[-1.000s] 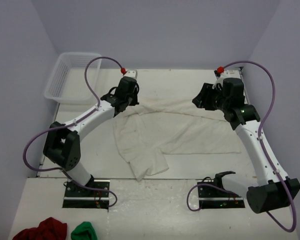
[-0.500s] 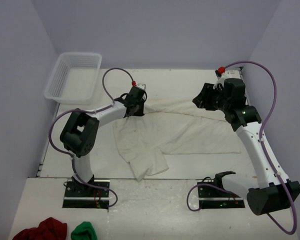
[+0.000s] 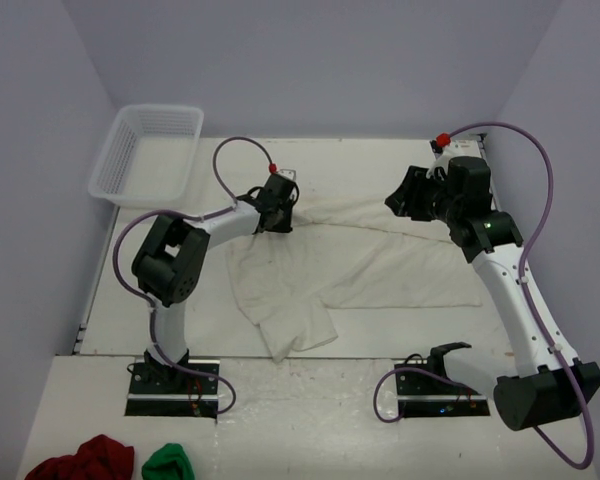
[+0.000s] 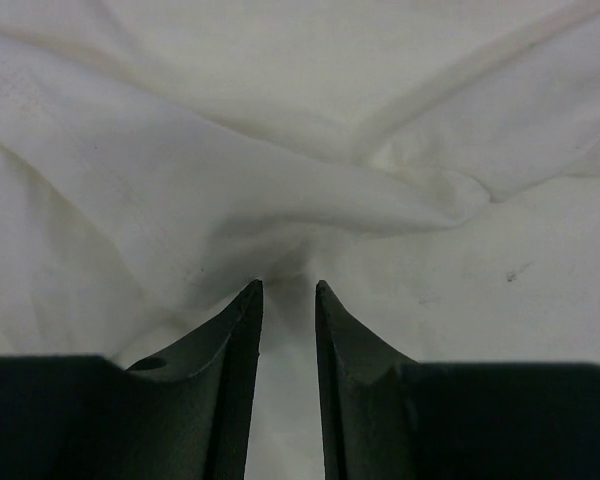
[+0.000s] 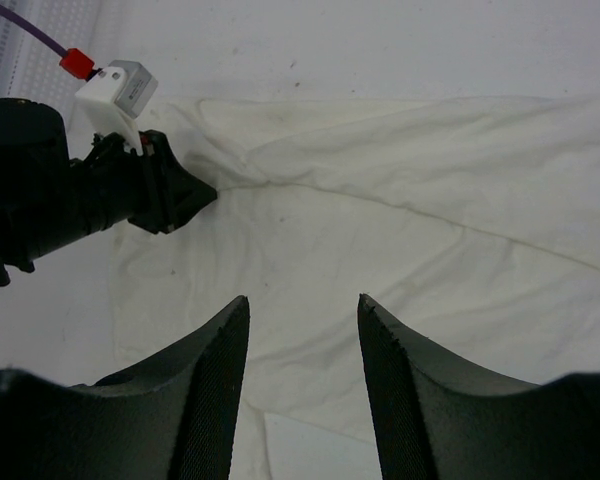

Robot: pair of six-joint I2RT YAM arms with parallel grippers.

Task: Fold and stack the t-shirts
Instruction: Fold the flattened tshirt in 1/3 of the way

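Plain off-white short-sleeved cotton t-shirt [image 3: 370,265], lying rumpled and partly spread on the white table [image 3: 380,160], between the two arms and toward the far half of the surface. Its near-left part is bunched into a twisted flap. Whether a second garment lies under it cannot be told.

Left gripper [image 4: 287,290]: jaws drawn narrow at the t-shirt's far-left edge, with no cloth caught between them yet. Creases radiate from the tips in the left wrist view, and the right wrist view shows the same fan of folds.

Right gripper [image 5: 303,300]: jaws part open, holding nothing, poised above the t-shirt's far-right part and apart from the cloth.

Periphery: white plastic mesh basket [image 3: 145,150] at the far-left corner; dark red cloth bundle [image 3: 80,460] and small bright green cloth bundle [image 3: 170,463] on the near shelf, well apart from the work.

Likely hazards:
- The left pinch could prove shallow, so a pull may let the cloth slip free.
- The pinch may catch one layer only, so the layers would part on lifting.
- With one side gripped, dragging would skew the garment and deepen the bunching.
- The right claw could close on a mid-panel fold instead of the matching edge, giving a crooked fold.
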